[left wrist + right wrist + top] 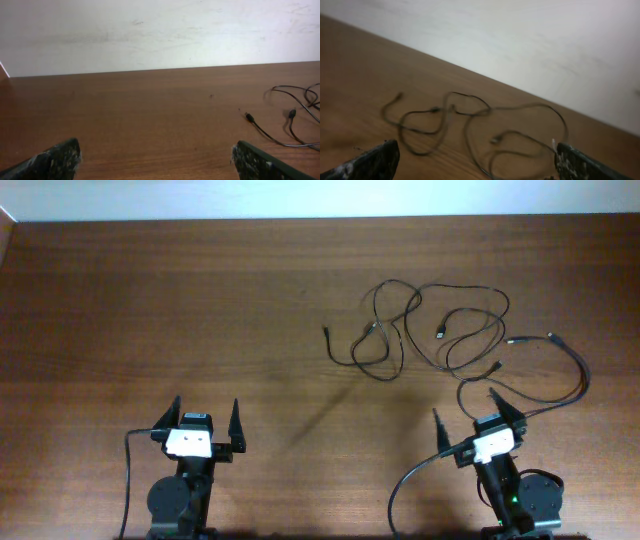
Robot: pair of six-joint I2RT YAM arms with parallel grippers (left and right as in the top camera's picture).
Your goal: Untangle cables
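Several thin black cables (pixel 441 333) lie in a loose tangle on the brown table, right of centre. Their loops cross one another and small plug ends stick out on several sides. One long strand curves down to the right, close to my right gripper (pixel 464 406), which stands open just in front of the tangle. In the right wrist view the blurred cables (pixel 482 113) spread ahead between the wide-apart fingers of my right gripper (pixel 476 155). My left gripper (pixel 205 408) is open at the front left, far from the tangle. Its wrist view shows plug ends (pixel 248 117) and lengths of cable at the right.
The wooden table (pixel 150 300) runs to a white wall at the back. Black robot cables (pixel 128 480) trail from both grippers at the front edge.
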